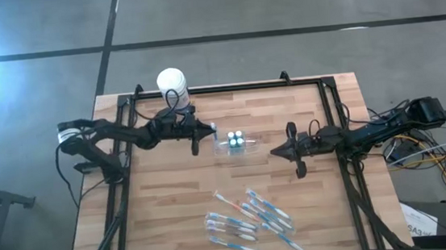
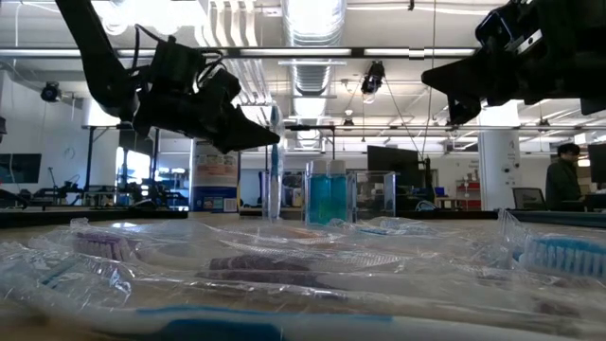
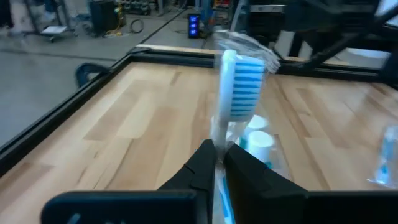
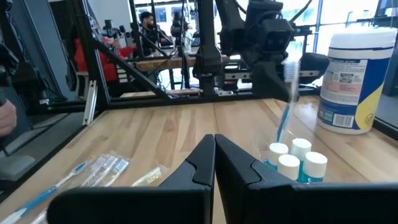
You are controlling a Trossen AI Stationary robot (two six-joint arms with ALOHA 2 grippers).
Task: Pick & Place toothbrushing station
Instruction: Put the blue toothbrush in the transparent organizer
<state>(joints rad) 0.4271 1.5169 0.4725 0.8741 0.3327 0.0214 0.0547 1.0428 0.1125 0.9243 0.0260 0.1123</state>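
At the table's left rear stands a white-lidded plastic tub with a blue label [image 1: 172, 84], apart from the work and seemingly not part of it. Just in front of it the left gripper [image 3: 219, 163] has its dark fingers clamped on the handle of one slim blue-and-white toothbrush [image 3: 239, 78], held upright with the bristle head on top; the pose suggests the handle is meant to drop into the small clear plastic cup [image 1: 237, 146] just to the gripper's right, near the table's middle. In the right wrist view the brush's lower end appears to reach close to the cup, though whether it is already inside cannot be told. Four small white-capped pieces [image 4: 295, 157] show in that view, standing at or in the cup, probably grouped there so the station stays in one place. Farther right, the right gripper [image 1: 283, 149] hovers beside the cup with its fingers pressed together, holding nothing, apparently waiting. Toward the front edge, right of centre, lie the remaining wrapped toothbrushes [image 1: 247, 217], loosely scattered, roughly ten or so; overlap prevents an exact count.
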